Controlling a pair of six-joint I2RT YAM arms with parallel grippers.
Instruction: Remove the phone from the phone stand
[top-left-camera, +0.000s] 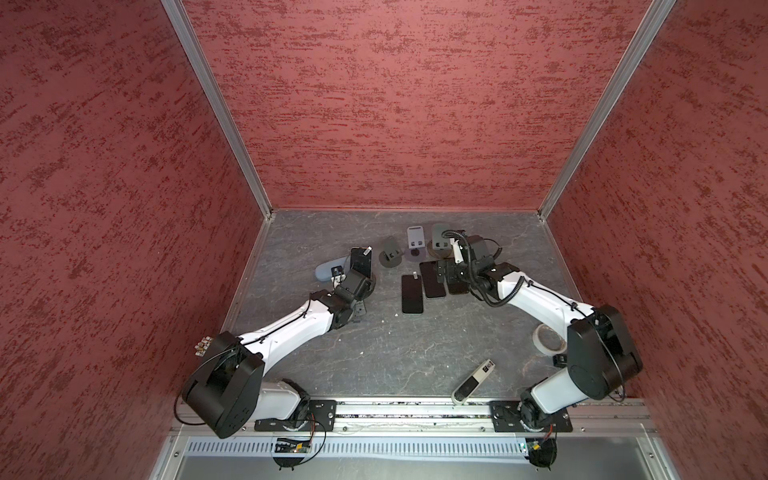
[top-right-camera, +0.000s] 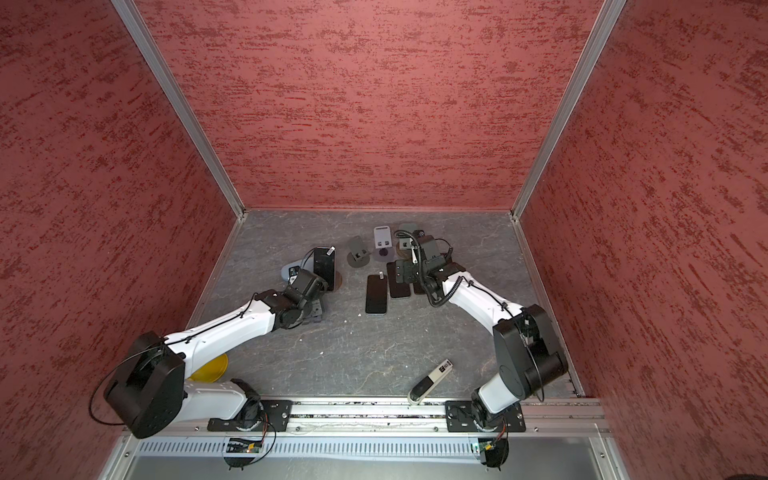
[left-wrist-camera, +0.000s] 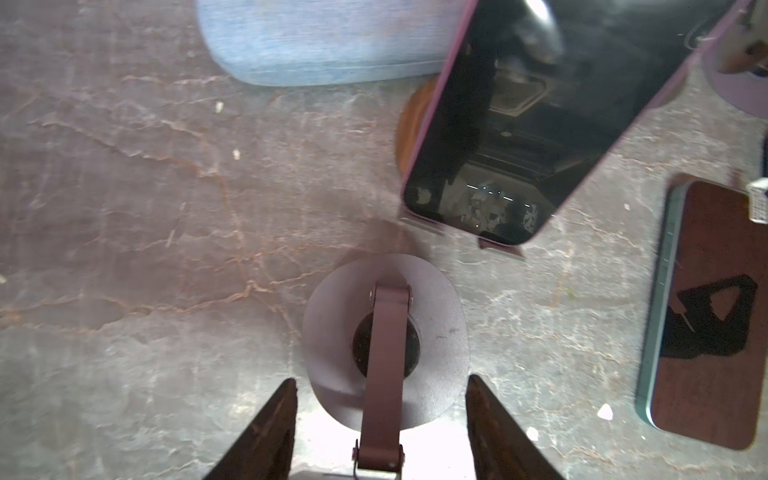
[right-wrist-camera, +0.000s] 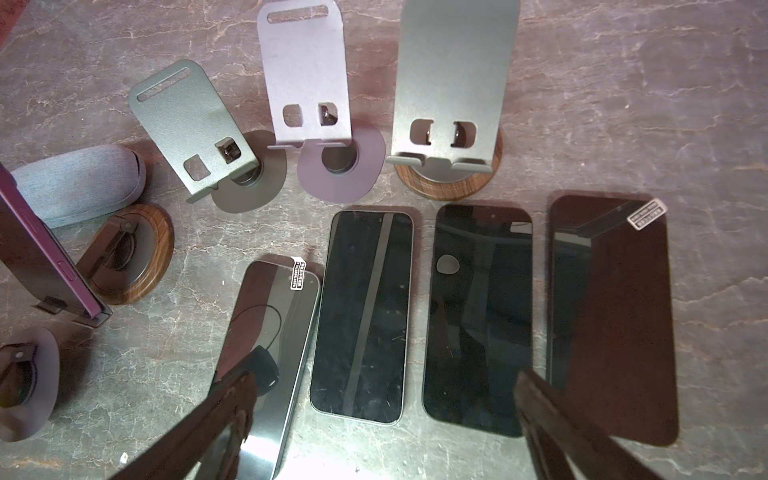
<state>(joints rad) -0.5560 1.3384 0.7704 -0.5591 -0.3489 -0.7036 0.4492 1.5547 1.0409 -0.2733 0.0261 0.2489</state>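
Note:
A purple-cased phone (top-left-camera: 360, 262) (left-wrist-camera: 519, 124) (right-wrist-camera: 37, 257) leans upright on a phone stand with a round wooden base (left-wrist-camera: 409, 124) (right-wrist-camera: 137, 253), at the left of the table. My left gripper (top-left-camera: 357, 307) (left-wrist-camera: 382, 380) hangs just in front of it, over a second, empty stand with a grey-purple base (left-wrist-camera: 386, 340). Its fingers (left-wrist-camera: 286, 415) sit either side of that stand's back plate, open and not touching it. My right gripper (top-left-camera: 446, 270) (right-wrist-camera: 386, 386) is open above phones lying flat, holding nothing.
Several phones (right-wrist-camera: 361, 316) lie face up in a row mid-table. Behind them stand three empty stands (right-wrist-camera: 307, 83). A blue-grey case (top-left-camera: 328, 270) lies behind the left gripper. A tape roll (top-left-camera: 548, 338) and a white-grey device (top-left-camera: 473, 380) lie front right.

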